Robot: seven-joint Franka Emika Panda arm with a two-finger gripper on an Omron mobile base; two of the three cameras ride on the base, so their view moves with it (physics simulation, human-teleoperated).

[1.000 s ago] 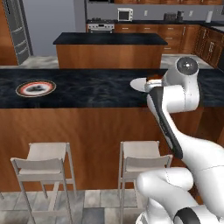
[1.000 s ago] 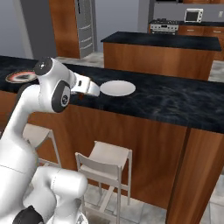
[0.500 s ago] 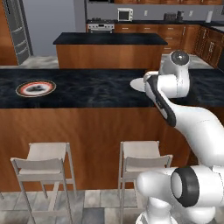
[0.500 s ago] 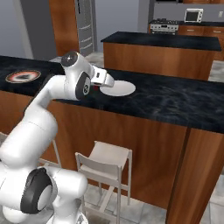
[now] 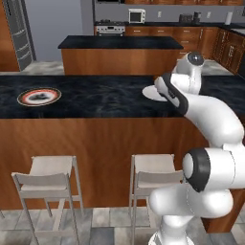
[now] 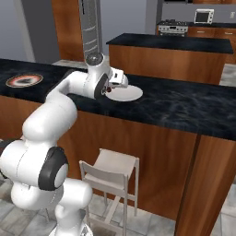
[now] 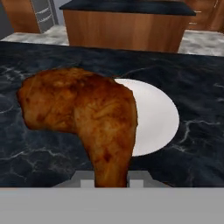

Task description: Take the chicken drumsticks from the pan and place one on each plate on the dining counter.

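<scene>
Now reaching farther over the dining counter (image 5: 95, 98) than a second ago, gripper (image 6: 109, 89) pinching a golden-brown drumstick (image 7: 87, 118) just above the near edge of the empty plate (image 7: 155, 116); other plate (image 5: 39, 96) still without a drumstick, so likely nearing first release.

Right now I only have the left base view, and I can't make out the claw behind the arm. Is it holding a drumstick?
Observer: Yes. In the hand view the claw grips a reddish-brown chicken drumstick by its narrow end.
Operator: Is the near plate free?
Observer: The hand view shows the white plate bare, lying just beyond the drumstick on the dining counter.
Operator: Am I over it?
Observer: Not quite, I judge. In the right base view the claw sits at the plate's edge nearest the arm, not over its middle.
</scene>
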